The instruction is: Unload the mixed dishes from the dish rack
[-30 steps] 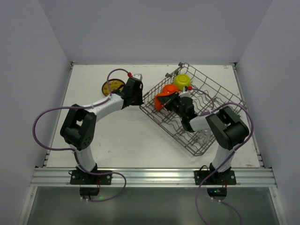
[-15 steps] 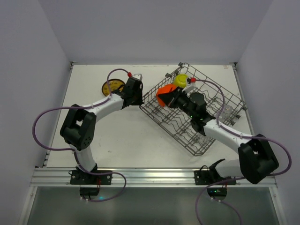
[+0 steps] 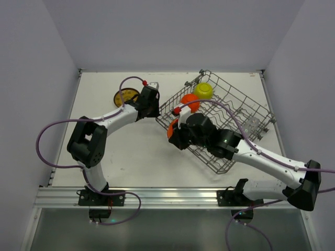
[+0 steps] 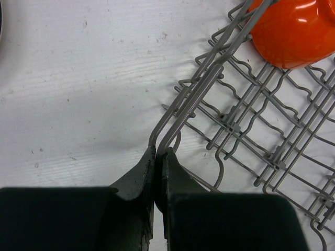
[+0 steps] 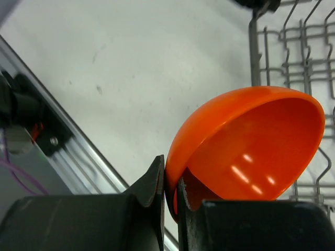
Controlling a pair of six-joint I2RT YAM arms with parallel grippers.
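Note:
The grey wire dish rack lies skewed at the table's right. My left gripper is shut on its left corner wire; in the left wrist view the gripper pinches that wire loop of the rack. My right gripper is shut on the rim of an orange bowl, held above the rack's left edge; the right wrist view shows the bowl tilted, with its rim between the jaws of the gripper. A second orange bowl and a yellow-green bowl sit in the rack.
A brown-and-yellow patterned plate lies on the table at the back left, behind my left arm. Small clear glasses stand in the rack's right part. The metal rail of the table's near edge runs in front of the held bowl.
My right arm has swung out of the rack toward the left and the near side, carrying the orange bowl with it. The left arm has stayed still on the rack wire.

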